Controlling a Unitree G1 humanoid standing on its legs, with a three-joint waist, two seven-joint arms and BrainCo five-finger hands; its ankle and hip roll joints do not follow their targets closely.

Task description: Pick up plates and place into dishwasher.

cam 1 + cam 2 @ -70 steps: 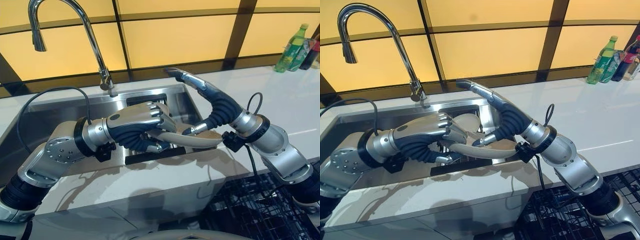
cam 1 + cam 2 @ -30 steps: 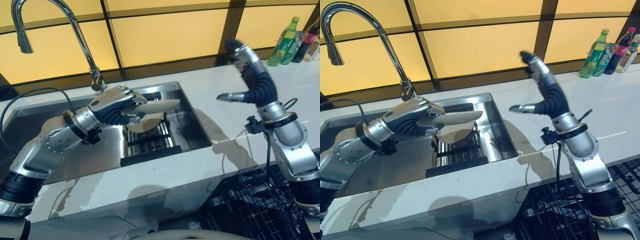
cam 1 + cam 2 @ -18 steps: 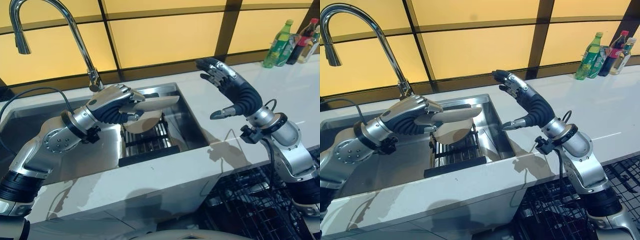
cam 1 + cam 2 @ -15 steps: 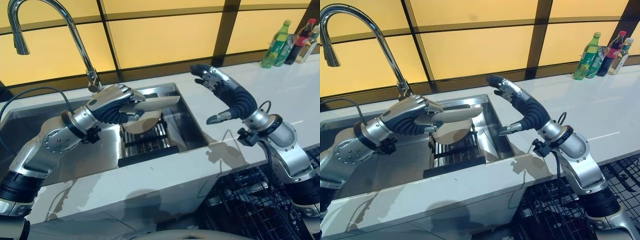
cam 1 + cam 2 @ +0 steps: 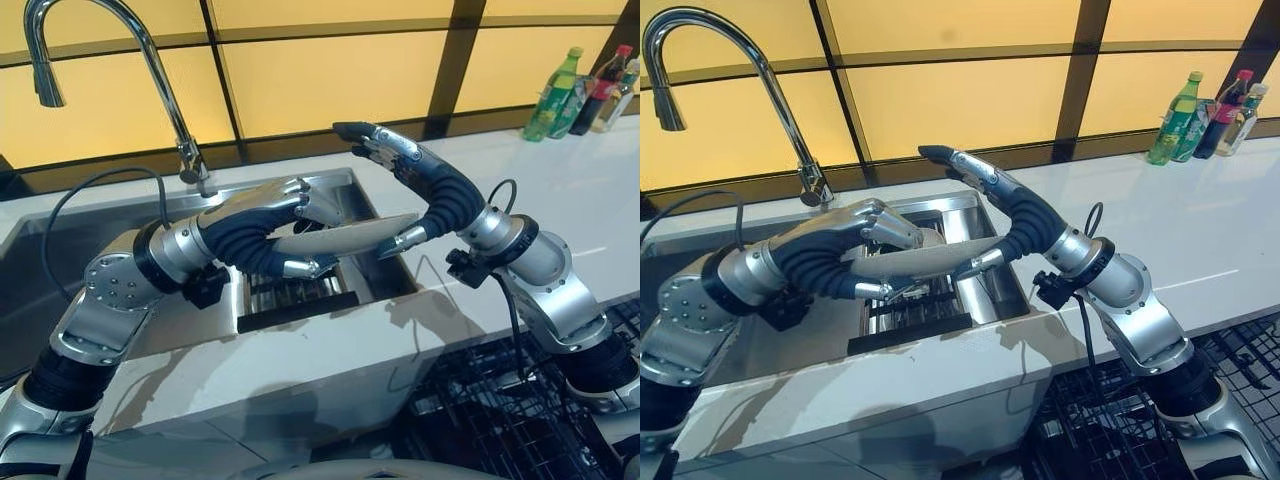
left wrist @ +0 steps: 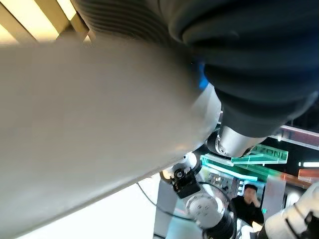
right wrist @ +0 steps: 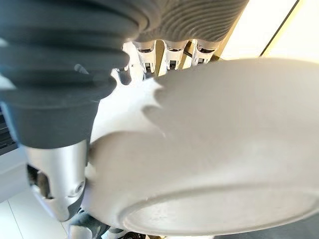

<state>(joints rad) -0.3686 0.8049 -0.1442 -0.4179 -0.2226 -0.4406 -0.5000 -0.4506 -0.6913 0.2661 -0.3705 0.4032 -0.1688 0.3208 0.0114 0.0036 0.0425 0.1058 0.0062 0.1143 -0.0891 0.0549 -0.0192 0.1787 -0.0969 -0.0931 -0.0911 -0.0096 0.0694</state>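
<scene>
Beige plate (image 5: 345,236) held steeply tilted in the air above the sink (image 5: 120,228), between both hands, over the black dish rack (image 5: 300,296) that sits in the basin. Left hand (image 5: 270,232) comes in from the left, fingers curled over the plate's top near rim and thumb under it, clamped on the plate's left side. Right hand (image 5: 420,195) reaches in from the right over the worktop (image 5: 540,190): fingers stretched out long and fairly straight above the plate's far side, thumb (image 5: 398,241) tucked under the plate's right edge, touching it. In the right wrist view the plate's underside with its foot ring (image 7: 219,199) lies right against that hand, fingers (image 7: 169,52) stretched out clear beyond its rim. Left wrist view is mostly the plate's pale surface (image 6: 89,124) close up against the dark ribbed cover. Chrome faucet (image 5: 120,60) arches over the sink's back left. Bottles (image 5: 585,80) stand far right at the worktop's back. Black wire dishwasher rack (image 5: 500,410) low right, below the worktop edge.
</scene>
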